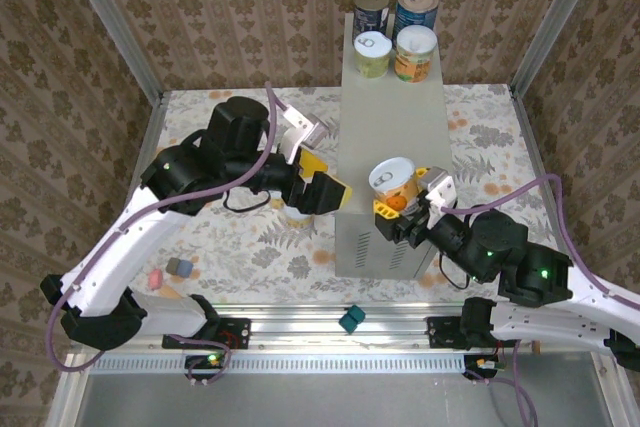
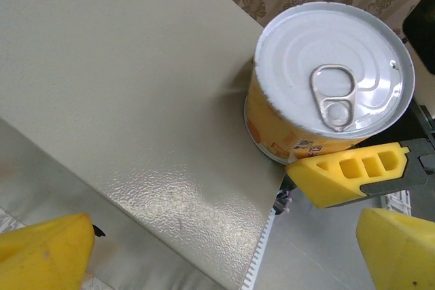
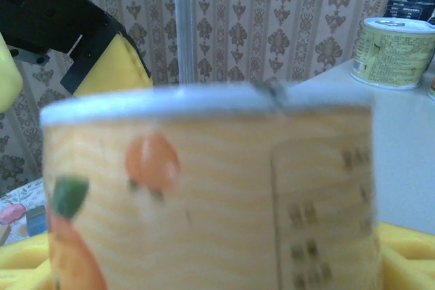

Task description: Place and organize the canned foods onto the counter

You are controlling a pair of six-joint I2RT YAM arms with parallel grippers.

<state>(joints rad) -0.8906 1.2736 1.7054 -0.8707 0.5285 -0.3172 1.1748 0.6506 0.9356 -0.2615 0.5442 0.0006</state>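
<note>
Flanking the short white-lidded orange tin [image 2: 333, 79] on the grey metal counter [image 2: 122, 86], the right fingers [image 2: 309, 178] may or may not grip it. The left fingers [image 2: 41, 249] gape, empty.

Four cans [image 1: 400, 32] are crowding the far edge of the counter [image 1: 390, 117], and an orange-labelled can [image 1: 392, 185] is standing at its near right edge with the right gripper [image 1: 405, 202] flanking it, blocking approach from that side. The middle of the top is lying bare between them, while the left gripper [image 1: 322, 179], fingers spread wide, is hovering just off the near left edge.
</note>
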